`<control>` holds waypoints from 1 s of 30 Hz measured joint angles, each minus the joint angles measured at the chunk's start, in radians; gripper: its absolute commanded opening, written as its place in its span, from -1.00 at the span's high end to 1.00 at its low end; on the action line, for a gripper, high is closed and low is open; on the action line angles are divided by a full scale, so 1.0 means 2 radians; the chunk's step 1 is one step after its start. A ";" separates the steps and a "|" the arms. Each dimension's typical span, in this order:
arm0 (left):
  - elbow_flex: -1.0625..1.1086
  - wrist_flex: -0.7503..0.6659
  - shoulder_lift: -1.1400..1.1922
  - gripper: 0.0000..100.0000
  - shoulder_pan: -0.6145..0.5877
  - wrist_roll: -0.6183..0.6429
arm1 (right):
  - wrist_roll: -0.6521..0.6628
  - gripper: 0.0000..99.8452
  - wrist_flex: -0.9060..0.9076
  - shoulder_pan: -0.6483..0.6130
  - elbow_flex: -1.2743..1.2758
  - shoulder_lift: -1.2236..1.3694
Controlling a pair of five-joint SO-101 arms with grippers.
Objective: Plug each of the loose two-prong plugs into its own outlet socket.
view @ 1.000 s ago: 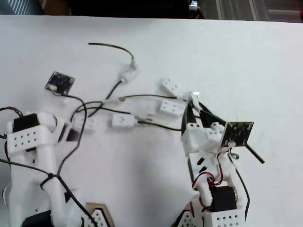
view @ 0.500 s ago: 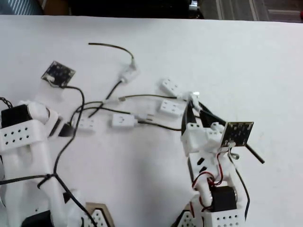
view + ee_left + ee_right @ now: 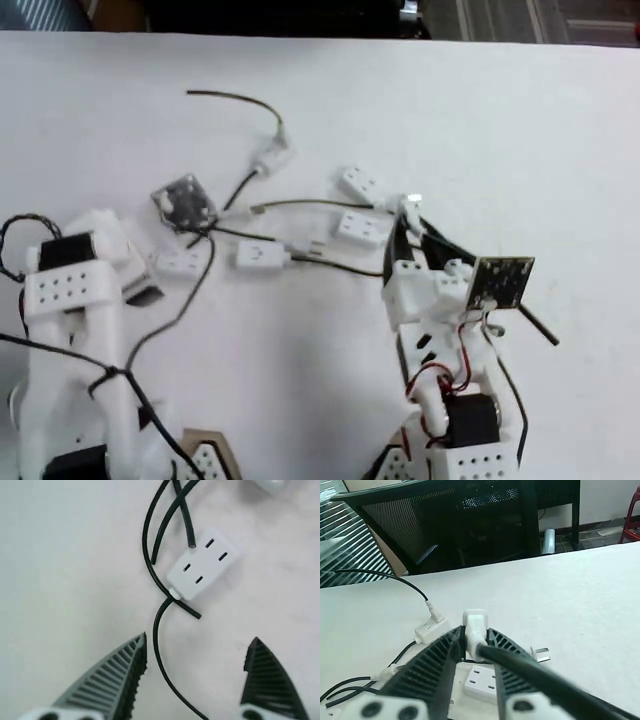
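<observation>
My left gripper [image 3: 199, 640] hangs open over the table, just short of a white outlet socket [image 3: 202, 564] with two pairs of slots and black cables [image 3: 152, 575] crossing beside it. From above, that socket [image 3: 180, 262] lies by the left arm's wrist. My right gripper [image 3: 476, 647] is shut on a white two-prong plug [image 3: 474, 625], held a little above another socket [image 3: 482, 677]; in the high view this plug [image 3: 410, 207] is near two sockets [image 3: 362, 228] [image 3: 356, 183]. A loose plug [image 3: 540, 653] lies close by.
A further white socket [image 3: 257, 254] lies mid-table with a plug [image 3: 312, 249] at its side. A joined white plug and socket [image 3: 270, 157] with a curled black cord sits farther back. A dark chair [image 3: 470, 520] stands beyond the table's far edge.
The left arm has swung right toward the near-left socket, its wrist camera board moving from the far left to above the cables. The right arm has held still with its plug.
</observation>
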 measured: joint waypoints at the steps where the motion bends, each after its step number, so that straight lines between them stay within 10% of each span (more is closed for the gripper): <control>1: 0.005 -0.005 0.000 0.37 0.005 -0.006 | 0.000 0.97 0.000 0.000 0.000 0.000; 13: 0.004 -0.042 0.037 0.37 0.064 -0.011 | 0.000 0.97 0.000 0.000 0.000 0.000; 30: -0.288 0.041 0.407 0.47 0.064 -0.011 | 0.000 0.97 0.000 0.000 0.000 0.000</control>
